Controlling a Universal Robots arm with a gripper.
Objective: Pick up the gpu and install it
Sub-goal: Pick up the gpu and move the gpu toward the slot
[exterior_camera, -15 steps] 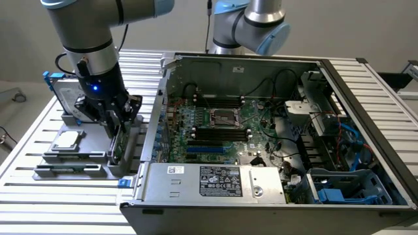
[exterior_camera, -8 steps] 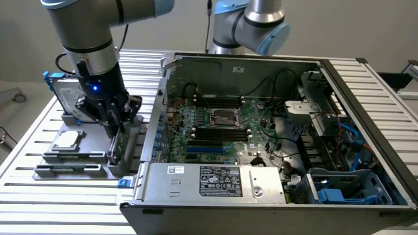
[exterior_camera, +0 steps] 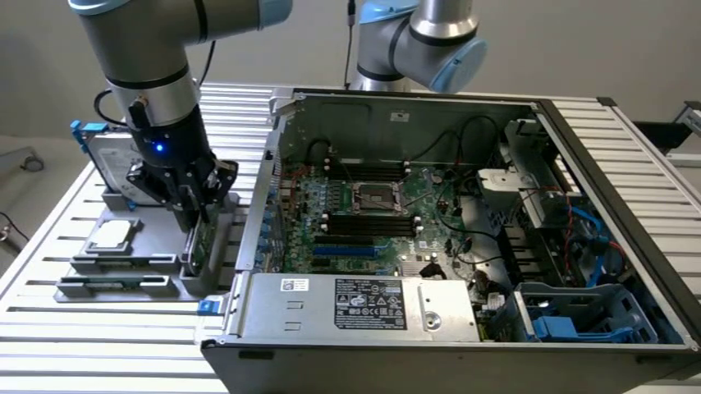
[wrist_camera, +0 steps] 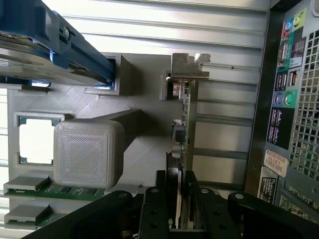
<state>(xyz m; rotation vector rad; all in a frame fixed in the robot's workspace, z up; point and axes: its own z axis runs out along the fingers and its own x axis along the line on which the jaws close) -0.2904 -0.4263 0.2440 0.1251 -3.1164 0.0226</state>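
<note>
Exterior view: parked low over a gray holder (exterior_camera: pixel 210 283) on the exterior view's left of the open computer case (exterior_camera: pixel 438 97), gripper (exterior_camera: pixel 195 212) at the gpu (exterior_camera: pixel 193 246) standing on edge there. Wrist view: astride the upright gpu (wrist_camera: pixel 185 117), gripper (wrist_camera: pixel 178 199); pinching it.

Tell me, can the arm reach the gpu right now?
Probably yes. The tool is right at the gpu, which stands on edge in the gray holder, outside the case, with nothing between them.
</note>
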